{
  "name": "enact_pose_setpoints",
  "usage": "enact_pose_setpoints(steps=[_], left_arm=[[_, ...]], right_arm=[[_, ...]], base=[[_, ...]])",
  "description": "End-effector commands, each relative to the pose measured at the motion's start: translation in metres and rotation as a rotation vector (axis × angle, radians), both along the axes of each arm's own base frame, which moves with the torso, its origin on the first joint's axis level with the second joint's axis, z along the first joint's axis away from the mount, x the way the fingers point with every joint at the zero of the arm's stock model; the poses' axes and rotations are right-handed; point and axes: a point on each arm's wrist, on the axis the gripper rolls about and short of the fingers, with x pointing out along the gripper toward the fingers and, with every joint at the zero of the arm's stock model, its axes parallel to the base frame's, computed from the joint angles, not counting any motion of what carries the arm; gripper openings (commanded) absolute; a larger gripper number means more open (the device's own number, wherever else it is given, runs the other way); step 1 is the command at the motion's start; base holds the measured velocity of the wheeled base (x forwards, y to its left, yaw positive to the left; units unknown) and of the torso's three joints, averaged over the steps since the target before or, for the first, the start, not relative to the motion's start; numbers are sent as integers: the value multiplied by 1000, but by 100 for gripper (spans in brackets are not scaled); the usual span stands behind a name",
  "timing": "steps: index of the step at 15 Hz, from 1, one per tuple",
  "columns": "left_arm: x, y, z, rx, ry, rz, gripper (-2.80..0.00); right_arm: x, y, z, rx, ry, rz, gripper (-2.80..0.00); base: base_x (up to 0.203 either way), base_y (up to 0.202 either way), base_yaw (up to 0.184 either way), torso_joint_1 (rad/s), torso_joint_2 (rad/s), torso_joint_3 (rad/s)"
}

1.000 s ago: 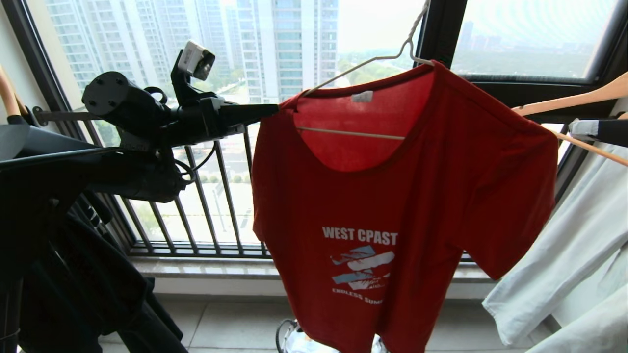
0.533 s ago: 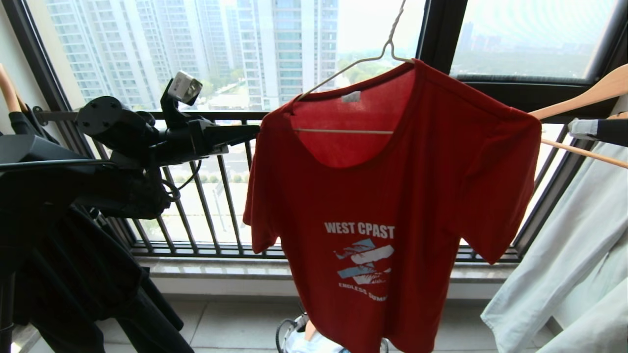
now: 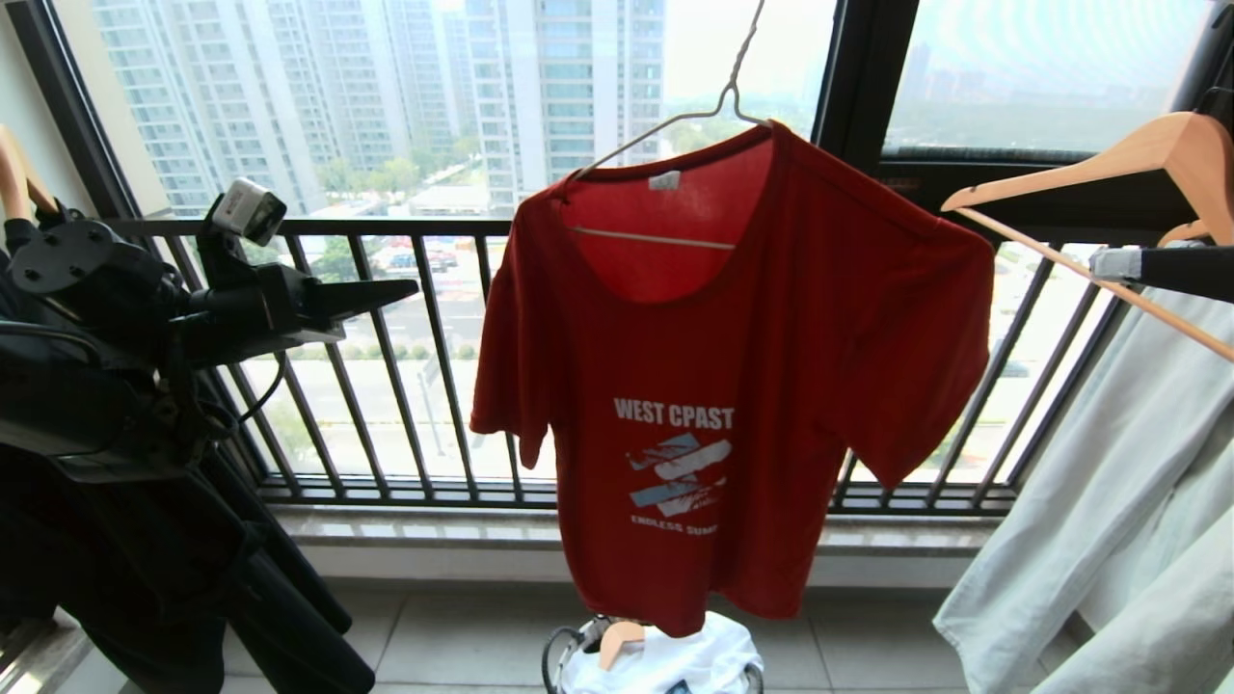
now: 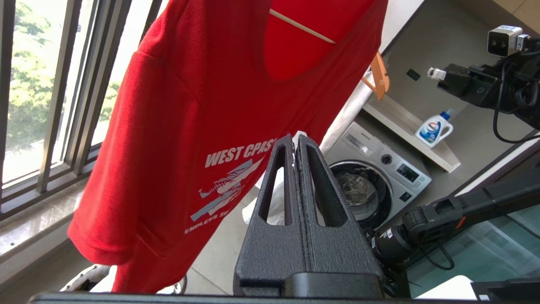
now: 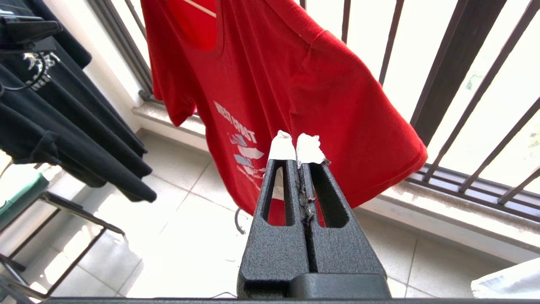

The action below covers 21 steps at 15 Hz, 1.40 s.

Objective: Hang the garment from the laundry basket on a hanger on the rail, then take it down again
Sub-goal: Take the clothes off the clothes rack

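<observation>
Taking the red T-shirt [image 3: 733, 386] as our landmark, we read the scene from left to right. Far to its left hang black clothes [image 3: 145, 559]. In front of them our left gripper [image 3: 390, 289] points toward the shirt's left sleeve, well apart from it, jaws pressed together on nothing. Behind runs the dark balcony railing [image 3: 424, 357], with tower blocks beyond the glass.

The T-shirt itself, lettered WEST CPAST, hangs full length on the thin white wire hanger [image 3: 665, 130], whose neck rises out of the top of the head view (the rail it hooks on is not visible). Directly below the hem sits the laundry basket [image 3: 559, 655], with white cloth inside.

To the shirt's right are a light wooden hanger [image 3: 1099, 159] and pale trousers [image 3: 1089, 501]. Our right gripper [image 5: 298, 147] shows in the head view and its own wrist view, clenched, empty, near the shirt's lower right side.

We judge the hanging finished and the taking-down not yet begun. Next, one gripper would need to open, reach the hanger or collar, and lift the hook clear.
</observation>
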Motion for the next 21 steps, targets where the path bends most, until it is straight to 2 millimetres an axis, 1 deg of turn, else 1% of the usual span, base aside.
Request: enact_pose_setpoints(steps=[1, 3, 5, 6, 8, 9, 11, 12, 13, 14, 18, 20, 21], left_arm=[[-16, 12, 16, 6, -32, 33, -280], [-26, 13, 28, 11, -64, 39, -280], [-32, 15, 34, 11, -72, 46, -280], [-33, 16, 36, 9, -69, 49, -280], [-35, 18, 38, 9, -75, 55, -280], [-35, 18, 38, 10, -76, 55, -280], [-34, 18, 37, 9, -72, 56, -280], [-34, 18, 37, 9, -72, 55, -280], [-34, 18, 37, 10, -73, 55, -280], [-34, 18, 37, 9, -71, 54, -280], [-34, 18, 36, 9, -70, 54, -280], [-34, 18, 36, 9, -68, 54, -280], [-34, 17, 36, 10, -67, 51, -280]], right_arm=[[16, 3, -1, -9, 22, 0, -280], [37, 6, 8, -18, 9, -3, -280], [59, 11, 17, -54, -6, 3, -280], [69, 18, 19, -85, -1, 7, -280], [85, 37, 21, -151, -5, -4, -280], [85, 48, 22, -178, -11, -5, -280], [79, 66, 25, -236, -32, -30, -280], [72, 73, 28, -246, -46, -20, -280], [61, 76, 33, -249, -58, -5, -280], [55, 77, 35, -254, -57, 0, -280], [50, 74, 32, -267, -42, -25, -280], [39, 67, 29, -270, -41, -38, -280], [30, 62, 30, -262, -48, -42, -280]], base=[[0, 0, 0, 0, 0, 0], [0, 0, 0, 0, 0, 0], [0, 0, 0, 0, 0, 0], [0, 0, 0, 0, 0, 0], [0, 0, 0, 0, 0, 0], [0, 0, 0, 0, 0, 0], [0, 0, 0, 0, 0, 0], [0, 0, 0, 0, 0, 0], [0, 0, 0, 0, 0, 0], [0, 0, 0, 0, 0, 0], [0, 0, 0, 0, 0, 0], [0, 0, 0, 0, 0, 0], [0, 0, 0, 0, 0, 0]])
